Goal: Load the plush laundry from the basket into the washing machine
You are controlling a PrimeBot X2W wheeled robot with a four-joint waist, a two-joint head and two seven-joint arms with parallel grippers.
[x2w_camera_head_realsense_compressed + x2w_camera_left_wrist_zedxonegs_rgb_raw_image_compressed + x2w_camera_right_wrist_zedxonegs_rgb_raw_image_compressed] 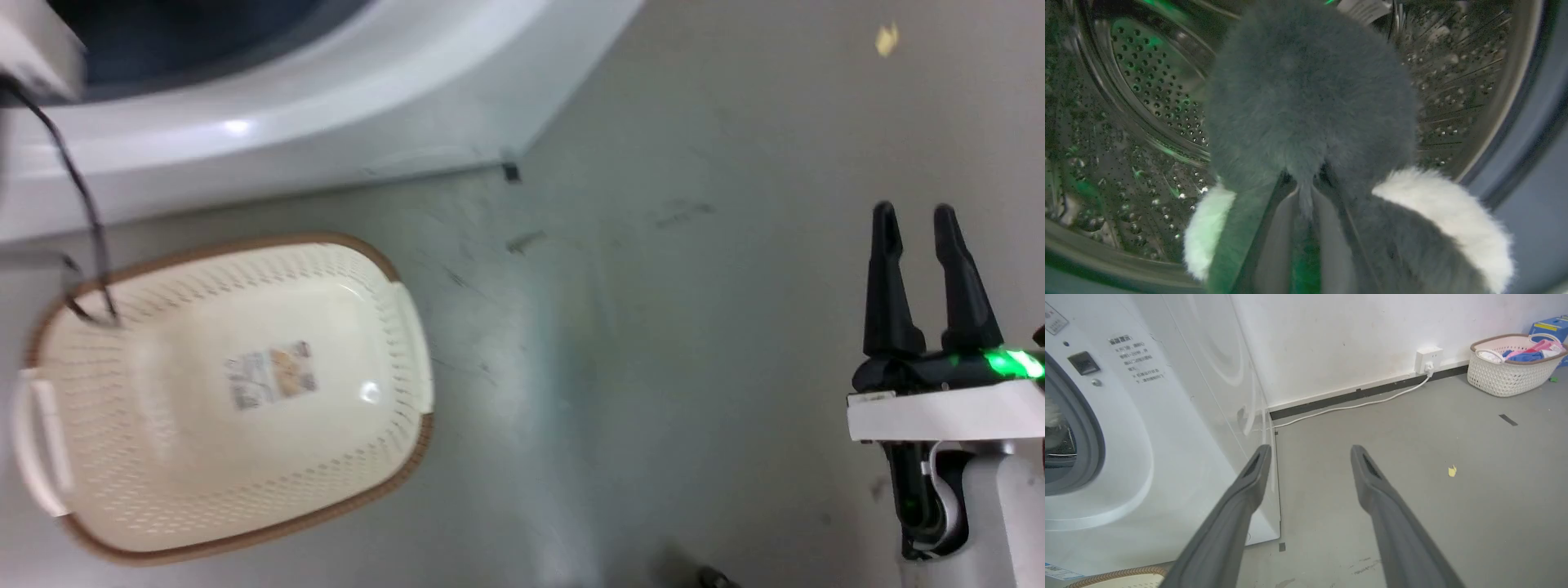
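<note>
While the left gripper [1306, 192] clasps the plush laundry [1306, 94] ahead, inside the washing machine [1159, 94], right gripper [1310, 451] gapes empty outside.

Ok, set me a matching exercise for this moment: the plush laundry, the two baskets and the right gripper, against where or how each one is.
Things:
1. plush laundry
2. near basket
3. far basket
4. right gripper

Places or states:
A. open, over the grey floor
B. empty, beside the washing machine
C. inside the steel drum
D. holding coloured clothes, by the wall

Pairs: 1-C, 2-B, 3-D, 4-A.
</note>
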